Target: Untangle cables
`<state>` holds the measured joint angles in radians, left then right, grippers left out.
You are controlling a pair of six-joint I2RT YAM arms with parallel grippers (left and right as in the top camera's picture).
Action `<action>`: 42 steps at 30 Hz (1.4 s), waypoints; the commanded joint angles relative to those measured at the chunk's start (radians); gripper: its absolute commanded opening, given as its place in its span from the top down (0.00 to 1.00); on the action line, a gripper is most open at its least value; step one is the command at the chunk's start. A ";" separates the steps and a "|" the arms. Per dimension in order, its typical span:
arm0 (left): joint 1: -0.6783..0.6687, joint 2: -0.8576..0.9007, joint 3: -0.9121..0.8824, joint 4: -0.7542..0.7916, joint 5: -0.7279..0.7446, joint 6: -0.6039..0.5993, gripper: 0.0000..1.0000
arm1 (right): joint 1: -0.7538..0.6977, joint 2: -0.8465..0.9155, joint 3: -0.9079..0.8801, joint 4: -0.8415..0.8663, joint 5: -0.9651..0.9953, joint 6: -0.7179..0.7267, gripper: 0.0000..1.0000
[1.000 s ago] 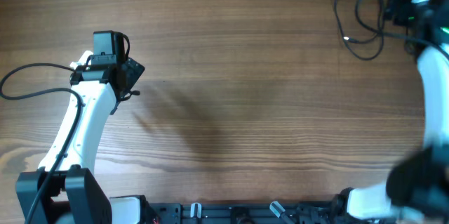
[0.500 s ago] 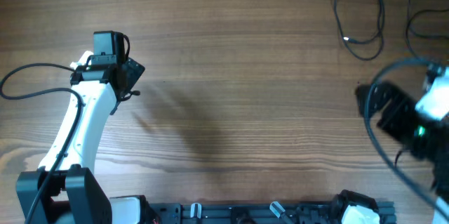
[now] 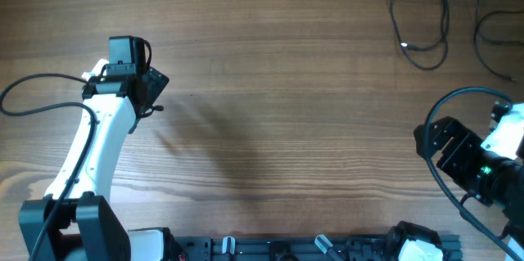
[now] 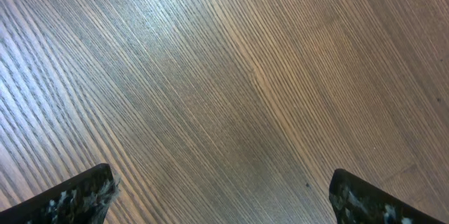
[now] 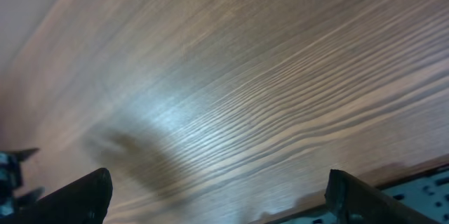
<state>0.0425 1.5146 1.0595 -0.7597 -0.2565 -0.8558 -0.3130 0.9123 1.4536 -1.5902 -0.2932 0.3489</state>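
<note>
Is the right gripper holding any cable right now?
No: in the right wrist view the right gripper is open with nothing in it, while the cables lie far from it overhead.

The white left arm (image 3: pixel 86 159) rises from the worktop's near left corner, and its black left gripper (image 3: pixel 146 89) points down, jaws spread wide. By the right edge, the white right arm (image 3: pixel 509 134) carries the black right gripper (image 3: pixel 449 142) high, jaws equally wide apart.
</note>
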 commanded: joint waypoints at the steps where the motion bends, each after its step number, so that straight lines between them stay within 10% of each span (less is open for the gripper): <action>1: 0.008 0.006 0.001 -0.001 -0.005 -0.013 0.00 | 0.002 0.001 -0.014 0.000 0.011 -0.172 0.00; 8: 0.008 0.006 0.001 -0.001 -0.005 -0.013 0.00 | 0.002 -0.032 -0.227 0.115 -0.151 -0.358 0.00; 15: 0.008 0.006 0.001 -0.001 -0.005 -0.013 0.00 | 0.074 -0.302 -0.742 0.885 -0.433 -0.366 0.00; 22: 0.008 0.006 0.001 -0.001 -0.005 -0.013 0.00 | 0.283 -0.690 -1.148 1.539 -0.172 -0.247 0.00; 33: 0.008 0.006 0.001 -0.001 -0.005 -0.013 0.00 | 0.320 -0.888 -1.446 1.803 0.110 -0.188 0.00; 42: 0.008 0.006 0.001 -0.001 -0.005 -0.013 0.00 | 0.321 -0.909 -1.448 1.593 0.252 -0.192 0.00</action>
<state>0.0425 1.5146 1.0595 -0.7601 -0.2565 -0.8562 0.0044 0.0193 0.0063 0.0051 -0.1062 0.1390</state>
